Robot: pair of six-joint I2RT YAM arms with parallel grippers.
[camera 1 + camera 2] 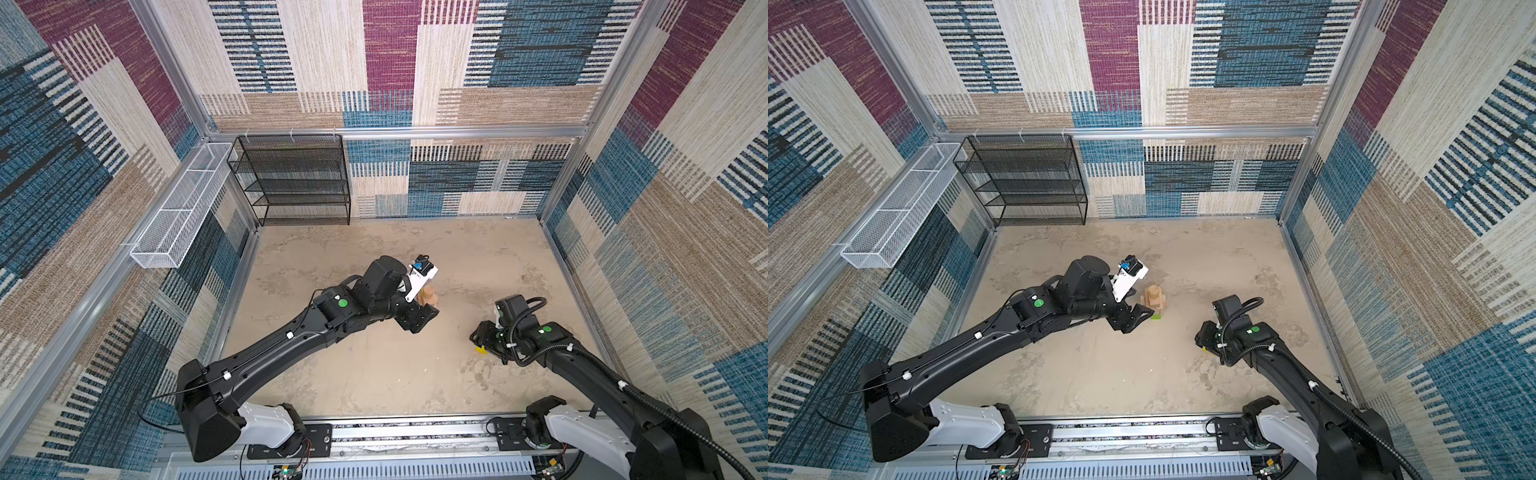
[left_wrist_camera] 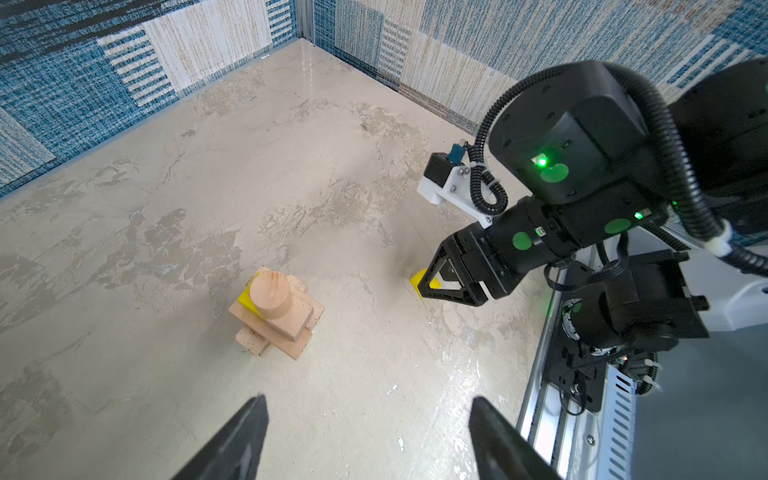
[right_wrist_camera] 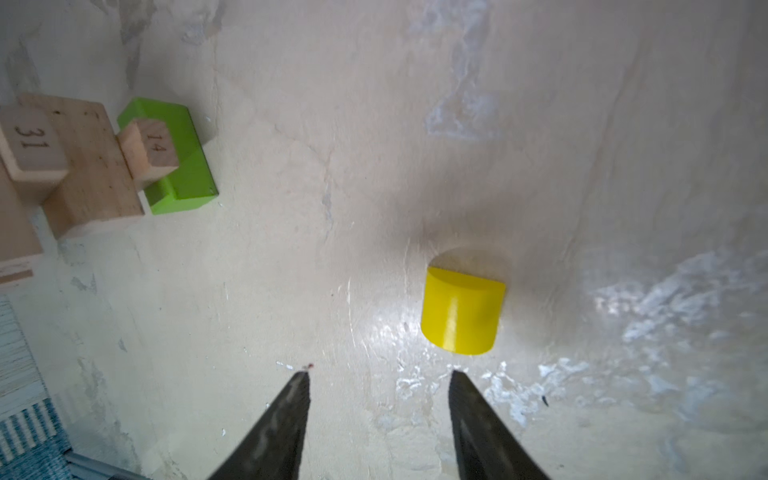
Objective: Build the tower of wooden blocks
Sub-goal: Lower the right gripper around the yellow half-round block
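Observation:
The wood block tower (image 1: 1154, 301) stands mid-floor: crossed tan bricks on a green oblong block (image 3: 183, 166), a yellow piece (image 2: 245, 301) and a tan round piece (image 2: 270, 293) on top. In a top view the left wrist camera mount partly hides the tower (image 1: 430, 297). My left gripper (image 2: 369, 401) hovers open and empty just beside the tower, also seen in both top views (image 1: 1142, 318). A yellow cylinder (image 3: 461, 311) lies alone on the floor to the right. My right gripper (image 3: 380, 376) is open low over the floor, with the cylinder just beyond its fingertips and untouched.
A black wire shelf (image 1: 295, 178) stands against the back wall and a white wire basket (image 1: 183, 208) hangs on the left wall. Patterned walls enclose the floor on three sides. The arms' metal rail (image 1: 415, 432) runs along the front edge.

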